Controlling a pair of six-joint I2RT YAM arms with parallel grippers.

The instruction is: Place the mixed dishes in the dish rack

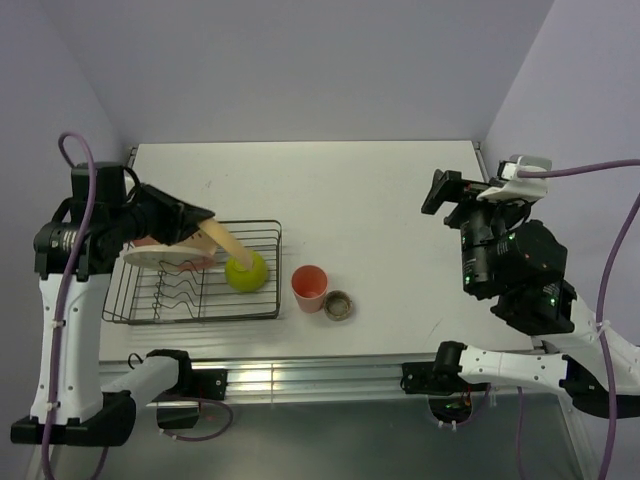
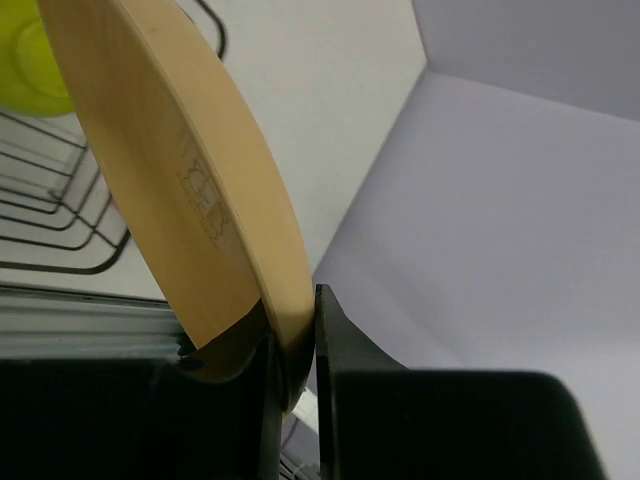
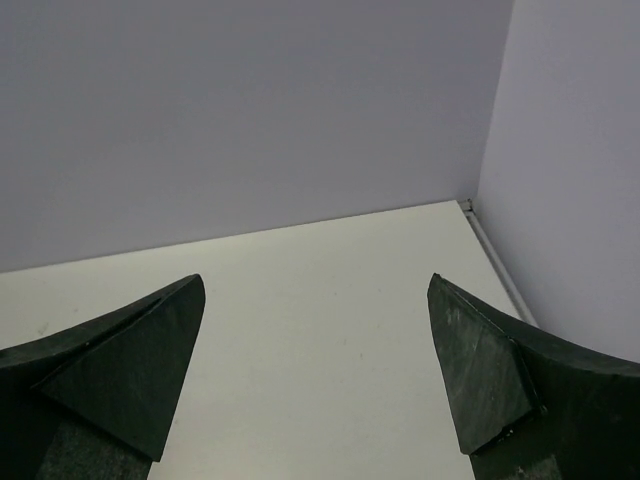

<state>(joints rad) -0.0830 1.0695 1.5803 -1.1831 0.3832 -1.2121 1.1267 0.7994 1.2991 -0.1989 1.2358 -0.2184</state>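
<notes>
My left gripper (image 1: 197,228) is shut on the rim of a yellow-orange plate (image 1: 222,243), held on edge above the dark wire dish rack (image 1: 270,300); the left wrist view shows the plate (image 2: 190,190) pinched between the fingers. A cream-and-pink plate (image 1: 160,257) lies tilted over the rack's left part. A yellow-green bowl (image 1: 247,271) sits in the rack's right end and shows in the left wrist view (image 2: 30,70). A pink cup (image 1: 310,287) and a tiny grey-brown cup (image 1: 338,305) stand on the table right of the rack. My right gripper (image 1: 440,192) is open and empty, raised at the right.
The white table (image 1: 340,190) is bounded by lilac walls at the back and sides. A metal rail (image 1: 300,375) runs along the near edge. The right wrist view shows bare table (image 3: 320,300) and the back right corner.
</notes>
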